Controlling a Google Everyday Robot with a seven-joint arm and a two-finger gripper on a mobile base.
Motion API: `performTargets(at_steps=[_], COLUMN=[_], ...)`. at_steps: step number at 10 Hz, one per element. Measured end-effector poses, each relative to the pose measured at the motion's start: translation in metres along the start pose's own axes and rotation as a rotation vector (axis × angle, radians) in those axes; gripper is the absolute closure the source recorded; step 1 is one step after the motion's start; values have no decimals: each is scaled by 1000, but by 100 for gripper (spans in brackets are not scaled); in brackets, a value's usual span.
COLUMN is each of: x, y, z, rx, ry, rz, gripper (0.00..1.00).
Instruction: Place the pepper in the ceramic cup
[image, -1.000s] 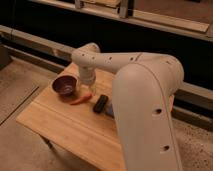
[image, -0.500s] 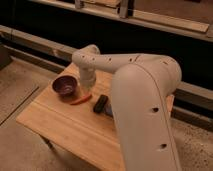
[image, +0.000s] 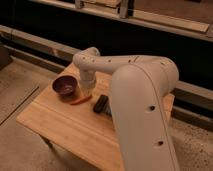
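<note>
Camera view, gripper (image: 86, 93) just above curved red pepper (image: 80, 101), wooden table (image: 65, 131)

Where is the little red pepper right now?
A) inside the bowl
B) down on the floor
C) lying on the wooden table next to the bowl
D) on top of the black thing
C: the pepper lies flat on the table beside the bowl, not inside it. The gripper hangs just above the pepper, at the end of the arm.
</note>
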Motion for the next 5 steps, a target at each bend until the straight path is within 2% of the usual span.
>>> performTargets(at_steps=[2,5], x=[-2,-4], y=[4,6], z=[2,6], rx=[5,12], ry=[3,11], rz=[-12,-18], gripper=[41,39])
